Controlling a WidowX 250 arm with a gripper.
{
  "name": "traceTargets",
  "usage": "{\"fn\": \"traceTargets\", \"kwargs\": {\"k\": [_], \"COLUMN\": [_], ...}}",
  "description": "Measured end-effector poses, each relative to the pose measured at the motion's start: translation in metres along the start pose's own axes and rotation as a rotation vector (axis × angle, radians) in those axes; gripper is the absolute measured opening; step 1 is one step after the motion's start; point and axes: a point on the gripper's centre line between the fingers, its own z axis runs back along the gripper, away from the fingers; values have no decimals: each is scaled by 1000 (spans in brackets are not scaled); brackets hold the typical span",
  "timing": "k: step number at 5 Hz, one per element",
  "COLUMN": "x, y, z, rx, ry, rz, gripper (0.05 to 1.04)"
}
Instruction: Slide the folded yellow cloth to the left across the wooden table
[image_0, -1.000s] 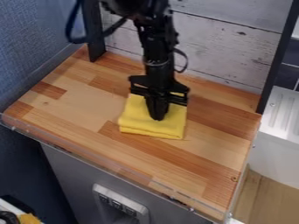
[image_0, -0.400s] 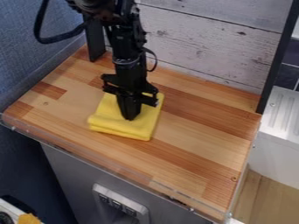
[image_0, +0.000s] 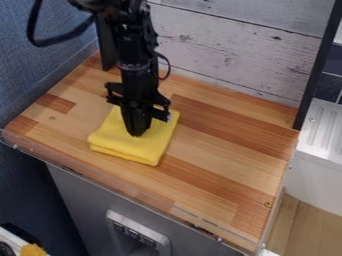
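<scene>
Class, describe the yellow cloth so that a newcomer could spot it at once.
Find the wood-topped counter in front of the whitewashed plank wall. On its left half, directly under the black end effector, lies the folded yellow cloth. Its solid bright yellow and soft, layered folds set it apart from the striped brown wood around it.

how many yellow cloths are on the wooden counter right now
1. The folded yellow cloth lies on the left half of the counter, under the robot's hand.
</scene>
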Motion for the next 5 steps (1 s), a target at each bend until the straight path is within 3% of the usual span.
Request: {"fn": "traceTargets", "kwargs": {"k": [2, 3, 5], "x": [19, 27, 48], "y": [-8, -19, -46], "z": [39, 49, 66], "rx": [12, 18, 27], "ry": [-29, -36, -88], "rz": [-5, -10, -6], "gripper": [776, 988, 995]}}
